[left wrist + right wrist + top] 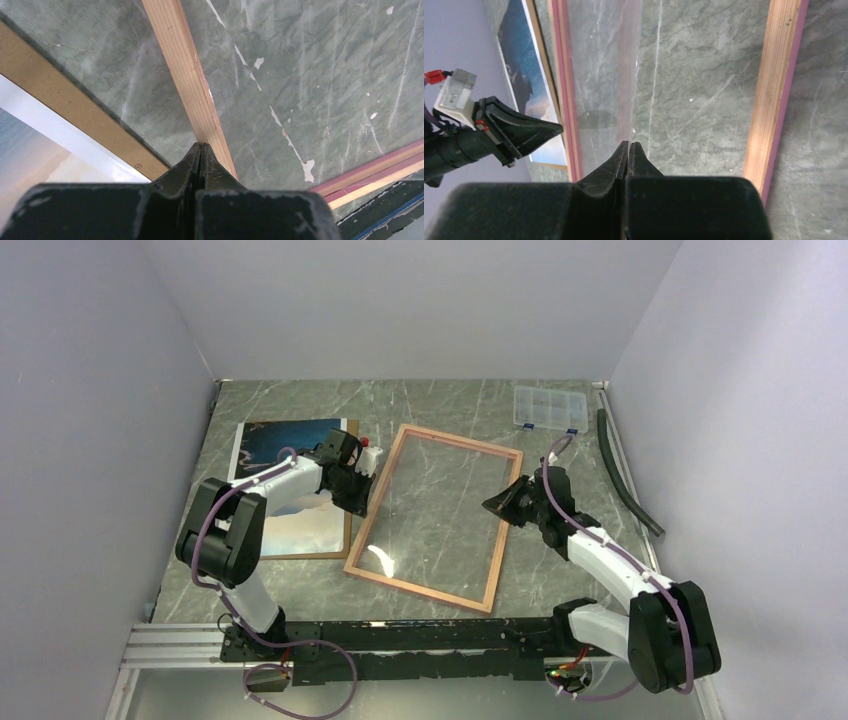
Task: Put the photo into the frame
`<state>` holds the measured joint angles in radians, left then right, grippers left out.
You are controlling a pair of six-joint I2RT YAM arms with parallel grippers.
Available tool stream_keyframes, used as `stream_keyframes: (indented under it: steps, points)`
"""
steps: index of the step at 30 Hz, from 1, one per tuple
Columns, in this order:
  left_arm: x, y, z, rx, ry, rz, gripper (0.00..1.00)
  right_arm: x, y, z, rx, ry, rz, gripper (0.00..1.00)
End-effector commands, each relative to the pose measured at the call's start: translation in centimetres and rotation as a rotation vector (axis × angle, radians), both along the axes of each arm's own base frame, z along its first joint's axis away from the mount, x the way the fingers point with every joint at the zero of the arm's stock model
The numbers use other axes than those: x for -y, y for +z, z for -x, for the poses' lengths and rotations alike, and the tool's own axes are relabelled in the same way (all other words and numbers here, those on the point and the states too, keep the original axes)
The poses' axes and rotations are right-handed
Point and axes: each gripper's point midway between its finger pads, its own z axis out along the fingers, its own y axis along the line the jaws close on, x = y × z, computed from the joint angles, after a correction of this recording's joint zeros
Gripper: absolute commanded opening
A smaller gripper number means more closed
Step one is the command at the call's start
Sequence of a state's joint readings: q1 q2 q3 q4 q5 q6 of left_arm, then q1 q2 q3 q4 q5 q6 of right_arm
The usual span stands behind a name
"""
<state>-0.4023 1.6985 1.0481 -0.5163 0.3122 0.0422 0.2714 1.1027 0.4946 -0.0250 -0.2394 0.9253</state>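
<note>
Pink-edged rectangular wooden picture frame (460, 439) lies flat on grey marble-pattern bench (300, 400), centre of top view, tan side up. Large sea-and-mountain photo print (285, 445) sits left of it, face up on plain brown backing board (65, 98), outside the frame. Left claw (201, 147) fully closed, gripping nothing, tips at frame's left rail. Right claw (629, 145) closed on the edge of a clear sheet, inside the frame near right rail

One photo (285, 445), one frame (420, 589), one board (65, 97) — two claws (371, 483) (488, 503)
</note>
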Motion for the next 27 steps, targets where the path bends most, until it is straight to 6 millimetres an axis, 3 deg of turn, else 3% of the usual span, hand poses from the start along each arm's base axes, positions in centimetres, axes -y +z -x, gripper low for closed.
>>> stream_keyframes:
  steps: [1, 9, 27]
  points:
    - [-0.5, -1.1, 1.8, -0.054, -0.020, -0.024, 0.03, -1.7, 3.0, -1.5, 0.107, 0.016, -0.124, 0.00]
    - [-0.4, -1.0, 1.7, -0.056, -0.022, -0.017, 0.03, -1.5, 4.9, -1.4, 0.168, -0.001, -0.151, 0.00]
    - [-0.4, -0.8, 1.7, -0.054, -0.020, -0.018, 0.03, -0.1, 2.2, -2.9, 0.121, 0.018, 0.055, 0.00]
